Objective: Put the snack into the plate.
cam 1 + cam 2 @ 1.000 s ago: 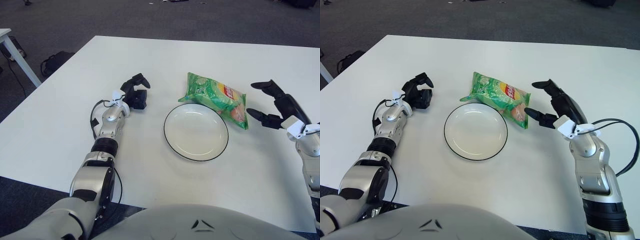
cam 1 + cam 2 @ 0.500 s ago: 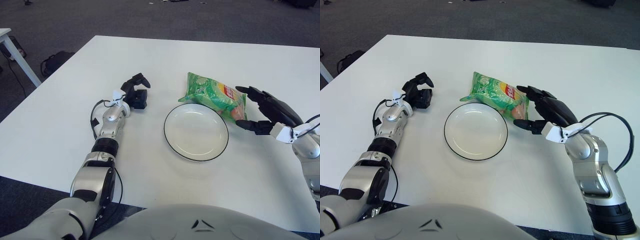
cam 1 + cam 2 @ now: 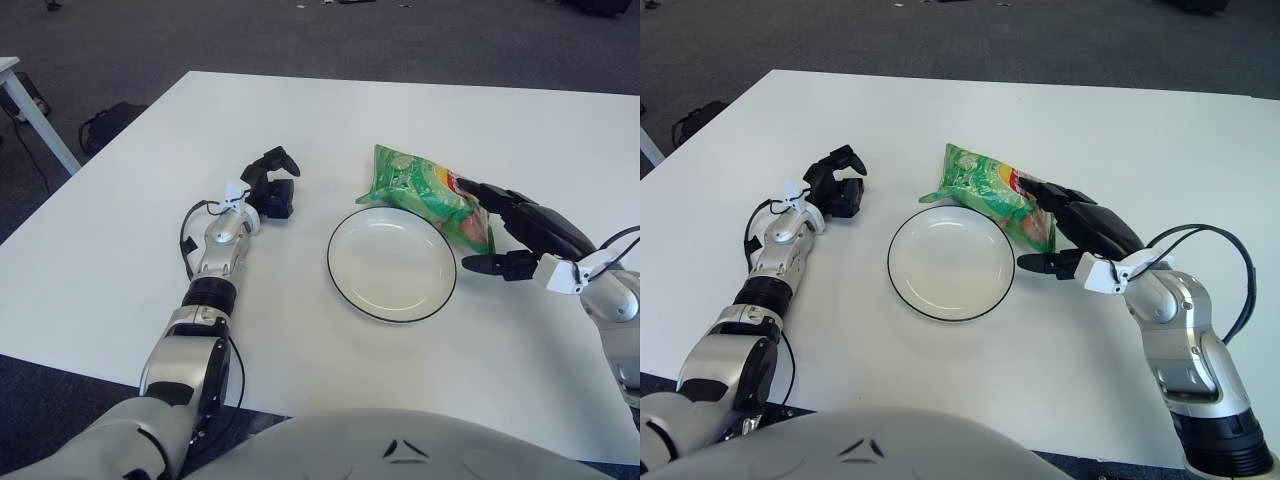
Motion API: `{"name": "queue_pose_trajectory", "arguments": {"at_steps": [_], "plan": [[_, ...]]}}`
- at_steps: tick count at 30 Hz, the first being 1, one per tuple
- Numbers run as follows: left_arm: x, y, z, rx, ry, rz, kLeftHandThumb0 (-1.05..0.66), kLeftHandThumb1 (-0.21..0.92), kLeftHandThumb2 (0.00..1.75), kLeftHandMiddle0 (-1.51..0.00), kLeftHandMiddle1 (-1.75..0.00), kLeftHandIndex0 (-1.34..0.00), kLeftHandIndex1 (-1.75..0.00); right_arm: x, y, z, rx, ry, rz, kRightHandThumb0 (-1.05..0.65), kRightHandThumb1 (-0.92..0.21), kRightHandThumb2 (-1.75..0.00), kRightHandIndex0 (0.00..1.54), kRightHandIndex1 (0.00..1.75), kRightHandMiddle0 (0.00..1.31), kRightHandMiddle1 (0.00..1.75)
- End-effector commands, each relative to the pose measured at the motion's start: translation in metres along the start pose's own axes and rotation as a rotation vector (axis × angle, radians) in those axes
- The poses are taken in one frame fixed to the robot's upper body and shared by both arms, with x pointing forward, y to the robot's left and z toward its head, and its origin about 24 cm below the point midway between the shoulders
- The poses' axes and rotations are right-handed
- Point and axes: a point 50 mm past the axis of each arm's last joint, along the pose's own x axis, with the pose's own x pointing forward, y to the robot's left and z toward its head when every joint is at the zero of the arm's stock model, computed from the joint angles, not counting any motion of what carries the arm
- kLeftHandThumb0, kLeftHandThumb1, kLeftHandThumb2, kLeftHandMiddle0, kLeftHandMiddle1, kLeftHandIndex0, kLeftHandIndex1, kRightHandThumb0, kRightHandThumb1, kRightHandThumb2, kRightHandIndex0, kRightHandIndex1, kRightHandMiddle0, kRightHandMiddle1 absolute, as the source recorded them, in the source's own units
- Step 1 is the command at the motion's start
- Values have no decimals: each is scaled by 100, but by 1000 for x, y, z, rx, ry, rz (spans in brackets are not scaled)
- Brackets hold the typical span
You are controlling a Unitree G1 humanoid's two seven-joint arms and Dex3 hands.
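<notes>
The snack bag (image 3: pixel 995 187) lies on the tabletop (image 3: pixel 940 110), touching the plate (image 3: pixel 951 263) at its far rim. The right hand (image 3: pixel 1080 232) is placed around its right end, fingers spread and not yet closed; closing and lifting are judged next. The left hand (image 3: pixel 835 184) is seen left of the plate, fingers curled and holding nothing.

Table (image 3: pixel 150 270): plate (image 3: pixel 392 263) centre; snack bag (image 3: pixel 428 195) behind-right, touching rim; left hand (image 3: pixel 270 188) left; right hand (image 3: pixel 510 235) right.

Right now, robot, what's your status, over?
Right robot hand at green crinkly snack bag, fingers open around its right end. Bag on table, behind round white black-rimmed plate, touching its rim. Left robot hand idle, left of plate. Nothing blocking.
</notes>
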Motion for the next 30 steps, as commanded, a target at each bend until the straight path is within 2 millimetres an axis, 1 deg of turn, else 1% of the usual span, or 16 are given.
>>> {"name": "queue_pose_trajectory", "arguments": {"at_steps": [1,6,13,18,20,22,30], "plan": [[-26,-13,-42,-46,180,-9,-48,30,134,-120,-175,-62,-175,4,-1,4,-10,-24,15,-105,-92,-32,0,0,0,0],[-25,-14,-42,-45,184,-8,-49,29,134,-120,-175,-63,-175,11,-3,1,-28,-27,22,-105,-92,-33,0,0,0,0],[-26,-14,-42,-54,180,-10,-48,31,132,-120,-175,-61,-175,22,-14,1,-72,-33,12,-105,-92,-34,0,0,0,0],[-25,-14,-42,-49,183,-12,-48,31,132,-120,-175,-61,-175,33,-21,-1,-110,-40,-1,-105,-92,-43,0,0,0,0],[-26,-14,-43,-48,182,-9,-48,31,132,-120,-175,-61,-175,44,-25,-6,-127,-33,-13,-105,-92,-49,0,0,0,0],[-26,-15,-43,-50,179,-7,-48,31,132,-120,-175,-61,-175,50,-26,-8,-139,-31,-25,-105,-92,-52,0,0,0,0],[-27,-15,-42,-51,168,-10,-48,29,134,-120,-175,-63,-175,60,-31,-9,-170,-29,-64,-105,-92,-57,0,0,0,0]]}}
